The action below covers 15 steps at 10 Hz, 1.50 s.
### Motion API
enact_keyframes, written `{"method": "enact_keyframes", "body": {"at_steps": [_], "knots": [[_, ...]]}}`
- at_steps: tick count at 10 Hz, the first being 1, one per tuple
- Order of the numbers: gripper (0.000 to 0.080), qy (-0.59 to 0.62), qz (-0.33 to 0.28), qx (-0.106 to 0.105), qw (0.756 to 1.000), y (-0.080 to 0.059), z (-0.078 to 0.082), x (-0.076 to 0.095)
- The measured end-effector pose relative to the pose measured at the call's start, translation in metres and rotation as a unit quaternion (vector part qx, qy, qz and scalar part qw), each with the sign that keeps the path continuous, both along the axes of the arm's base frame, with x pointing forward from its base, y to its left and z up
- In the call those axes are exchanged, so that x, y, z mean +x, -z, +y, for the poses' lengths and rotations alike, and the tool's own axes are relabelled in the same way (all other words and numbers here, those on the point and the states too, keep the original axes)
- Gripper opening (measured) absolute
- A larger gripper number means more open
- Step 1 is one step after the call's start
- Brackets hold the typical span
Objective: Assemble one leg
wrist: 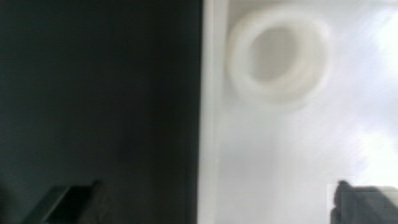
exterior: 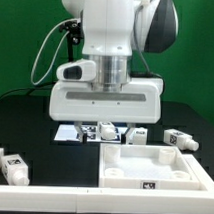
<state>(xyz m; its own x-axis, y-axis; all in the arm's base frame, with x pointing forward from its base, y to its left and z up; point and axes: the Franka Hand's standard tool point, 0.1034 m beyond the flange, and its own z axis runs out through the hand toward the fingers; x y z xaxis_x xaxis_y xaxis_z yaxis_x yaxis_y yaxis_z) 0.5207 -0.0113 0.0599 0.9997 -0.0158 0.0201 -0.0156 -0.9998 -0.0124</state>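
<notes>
Overall light: bright and even in the exterior view, seemingly from overhead, with no hard glare.
White parts: my glossy white arm housing and the white square raised-rim plastic panel are nearly washed out. Only faint grey shading marks their edges.
Desk: the matte black desk swallows light and shows no surface detail.
Shadow: a soft dark patch lies under my tool.
Exterior sharpness: coarse, with tag patterns smudged.
Wrist focus: heavily blurred. The pale surface glares, the round white ring is soft-edged, and the dark half is featureless.
Fingertips: dim, blurred blocks.
</notes>
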Motion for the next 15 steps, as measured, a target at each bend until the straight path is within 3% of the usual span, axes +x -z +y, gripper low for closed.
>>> {"method": "enact_keyframes", "body": {"at_steps": [1,2,5,6,7,8,9,12,14,15], "knots": [[0.0645,-0.004,0.001,0.004,1.0,-0.013,0.011,-0.006],[0.0645,-0.009,-0.002,0.004,1.0,-0.016,0.016,-0.008],[0.0649,0.0,-0.006,0.003,1.0,-0.01,0.016,-0.008],[0.0649,0.004,-0.017,-0.001,1.0,0.004,0.026,-0.02],[0.0649,0.026,0.029,0.003,0.999,0.01,0.049,-0.044],[0.0649,0.025,0.069,0.006,0.997,0.003,0.072,-0.057],[0.0649,0.018,0.097,0.008,0.995,-0.003,0.08,-0.06],[0.0649,0.02,0.201,0.008,0.979,-0.005,0.078,-0.063],[0.0649,0.034,0.314,0.012,0.949,-0.008,0.08,-0.073],[0.0649,0.035,0.352,0.011,0.935,-0.006,0.081,-0.069]]}}
